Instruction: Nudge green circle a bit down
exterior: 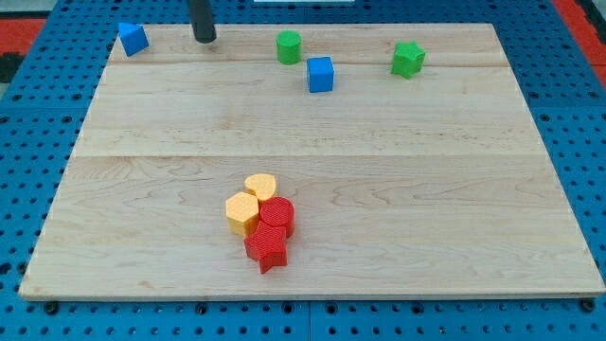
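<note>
The green circle (289, 46) stands near the board's top edge, a little left of centre. My tip (204, 39) rests on the board near the top edge, well to the left of the green circle and apart from it. A blue cube (321, 74) sits just down and right of the green circle. A green star (408, 59) lies further right. Another blue block (133, 38) sits at the top left, left of my tip.
A tight cluster lies at the lower middle: a yellow heart (261, 186), a yellow hexagon (242, 213), a red circle (278, 214) and a red star (267, 249). The wooden board (454, 189) lies on a blue pegboard.
</note>
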You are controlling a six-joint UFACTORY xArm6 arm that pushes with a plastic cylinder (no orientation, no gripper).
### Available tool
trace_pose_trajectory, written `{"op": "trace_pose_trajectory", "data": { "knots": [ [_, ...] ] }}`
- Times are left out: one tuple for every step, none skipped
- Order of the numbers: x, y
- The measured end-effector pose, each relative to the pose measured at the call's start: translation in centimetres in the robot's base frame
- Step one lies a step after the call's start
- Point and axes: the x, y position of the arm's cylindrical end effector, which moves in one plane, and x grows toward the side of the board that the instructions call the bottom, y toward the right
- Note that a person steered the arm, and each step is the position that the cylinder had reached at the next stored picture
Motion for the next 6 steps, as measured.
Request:
{"op": "trace_pose_trajectory", "data": {
  "knots": [
    [-1.3, 5.7],
    [-1.6, 8.6],
    [-1.6, 9.5],
    [0.0, 10.2],
    [-1.1, 14.4],
    [-1.2, 16.1]
  ]
}}
